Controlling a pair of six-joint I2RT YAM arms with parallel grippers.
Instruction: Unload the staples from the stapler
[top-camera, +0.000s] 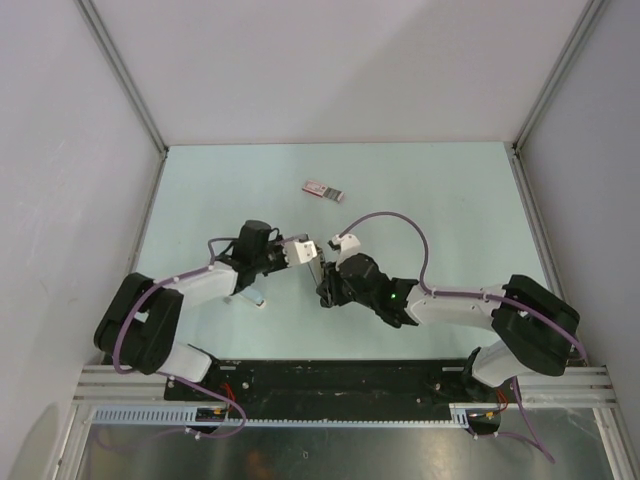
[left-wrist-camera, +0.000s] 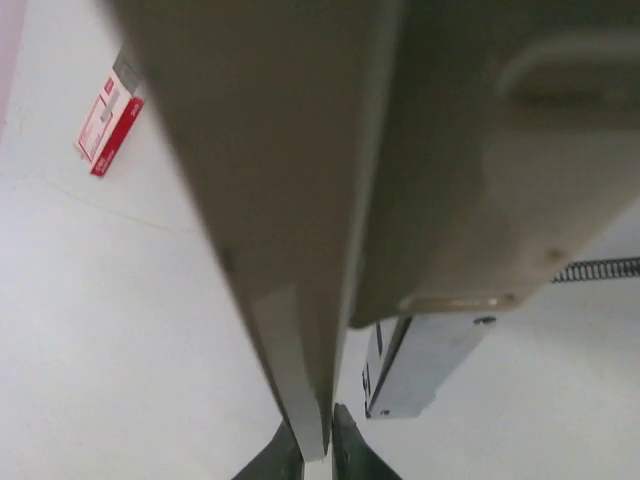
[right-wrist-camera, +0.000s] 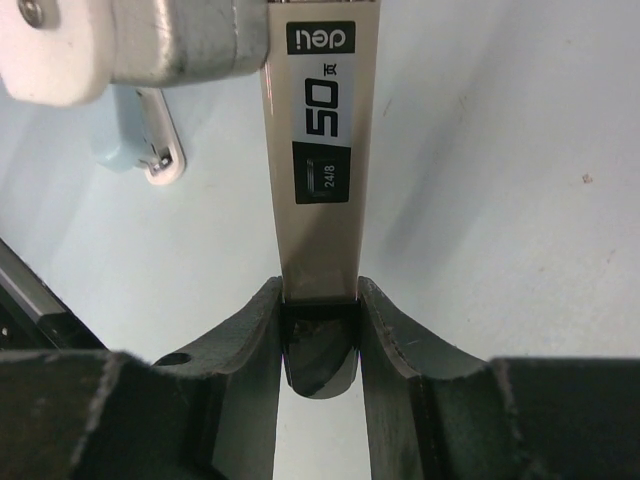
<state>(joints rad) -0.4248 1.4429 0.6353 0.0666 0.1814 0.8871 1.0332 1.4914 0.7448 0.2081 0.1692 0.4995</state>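
Both grippers hold the beige stapler (top-camera: 316, 260) off the table at the middle of the top view. My left gripper (left-wrist-camera: 318, 440) is shut on a thin beige edge of the stapler (left-wrist-camera: 300, 200), which fills most of the left wrist view. Its metal magazine (left-wrist-camera: 420, 365) hangs open below the body, and a spring (left-wrist-camera: 600, 268) shows at the right. My right gripper (right-wrist-camera: 318, 300) is shut on the narrow labelled arm of the stapler (right-wrist-camera: 320, 150). In the top view the left gripper (top-camera: 305, 250) and right gripper (top-camera: 325, 275) nearly meet. Grey staples show at one end of the red and white box.
A small red and white box (top-camera: 323, 190) lies on the table behind the grippers, also the red box (left-wrist-camera: 108, 125) in the left wrist view. A light-blue object (top-camera: 255, 297) lies under the left forearm. White walls enclose the table on three sides.
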